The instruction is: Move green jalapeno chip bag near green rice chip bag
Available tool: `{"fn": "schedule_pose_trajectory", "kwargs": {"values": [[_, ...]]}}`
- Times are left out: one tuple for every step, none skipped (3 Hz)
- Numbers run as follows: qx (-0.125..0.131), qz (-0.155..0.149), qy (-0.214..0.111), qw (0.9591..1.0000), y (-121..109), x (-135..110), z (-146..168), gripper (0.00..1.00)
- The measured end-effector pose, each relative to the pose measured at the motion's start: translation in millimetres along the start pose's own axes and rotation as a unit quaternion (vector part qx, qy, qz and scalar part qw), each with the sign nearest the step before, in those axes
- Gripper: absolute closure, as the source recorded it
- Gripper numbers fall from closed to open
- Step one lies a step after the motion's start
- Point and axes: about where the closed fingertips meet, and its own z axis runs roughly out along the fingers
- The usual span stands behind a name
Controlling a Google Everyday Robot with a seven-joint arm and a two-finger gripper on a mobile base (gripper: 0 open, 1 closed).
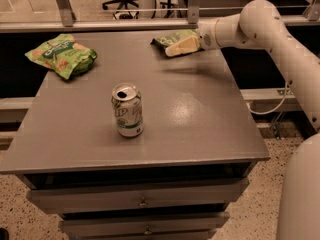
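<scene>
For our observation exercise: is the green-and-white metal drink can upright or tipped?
Upright: the green-and-white metal drink can stands on its base, top up. The gripper is at the pale-green crinkled chip bag.

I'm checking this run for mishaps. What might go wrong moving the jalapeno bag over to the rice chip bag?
The gripper is at the green jalapeno chip bag by the far edge of the table; a slip could drop it behind. The green rice chip bag lies near the left edge, so a hard placement may nudge it off. A low sweep might clip the soda can.
</scene>
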Motion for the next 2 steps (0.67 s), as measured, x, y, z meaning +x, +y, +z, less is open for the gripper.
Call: {"fn": "schedule_pose_trajectory", "kwargs": {"values": [[0.005,0.012,-0.022,0.9997,7,-7,22,0.00],[0.012,-0.001,-0.009,0.9999,14,1,36,0.00]]}}
